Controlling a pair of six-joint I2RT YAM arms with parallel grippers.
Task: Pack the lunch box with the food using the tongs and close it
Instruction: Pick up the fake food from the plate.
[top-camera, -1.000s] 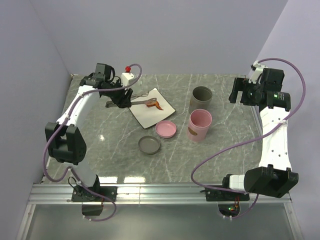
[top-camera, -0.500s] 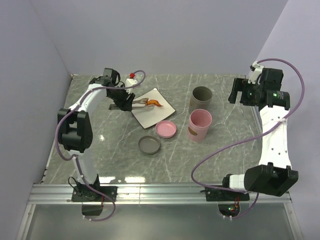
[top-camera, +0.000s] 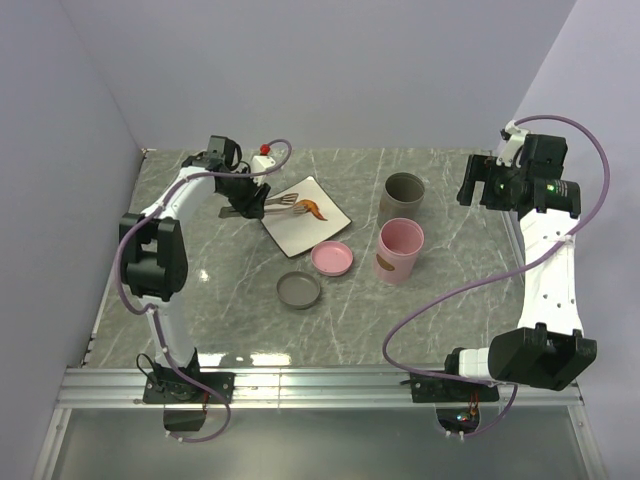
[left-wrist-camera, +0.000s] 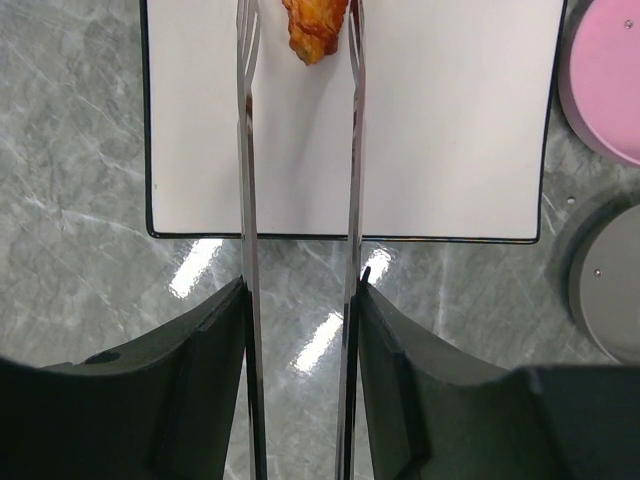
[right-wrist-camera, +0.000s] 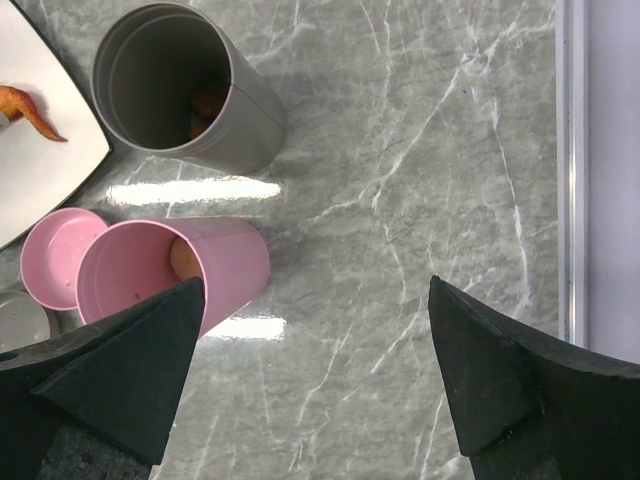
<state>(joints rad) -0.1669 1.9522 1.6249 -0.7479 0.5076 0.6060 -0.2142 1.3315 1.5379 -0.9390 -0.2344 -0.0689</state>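
- In the grey cup (right-wrist-camera: 175, 85) and the pink cup (right-wrist-camera: 225, 270), an orange bit (right-wrist-camera: 210, 103) each.
- The left gripper (left-wrist-camera: 300, 330) pinches the tongs (left-wrist-camera: 248, 200), astride the curved piece (left-wrist-camera: 315, 30) on the plate (left-wrist-camera: 450, 130).
- The right gripper (right-wrist-camera: 312, 300) gapes wide, empty.
- Marbled surface (right-wrist-camera: 420, 150), lilac walls (top-camera: 330, 70).

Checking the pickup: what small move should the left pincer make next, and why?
Probably squeeze the tongs shut: the left pincer holds them, and their tips straddle the orange-brown piece on the white plate, with a gap on one side.

Top camera is looking down from behind over the whole grey marble table (top-camera: 230, 300); left wrist camera is peering closely down thin silvery metal tongs (left-wrist-camera: 246, 200), sharing the white square plate (left-wrist-camera: 450, 130) with the right's.
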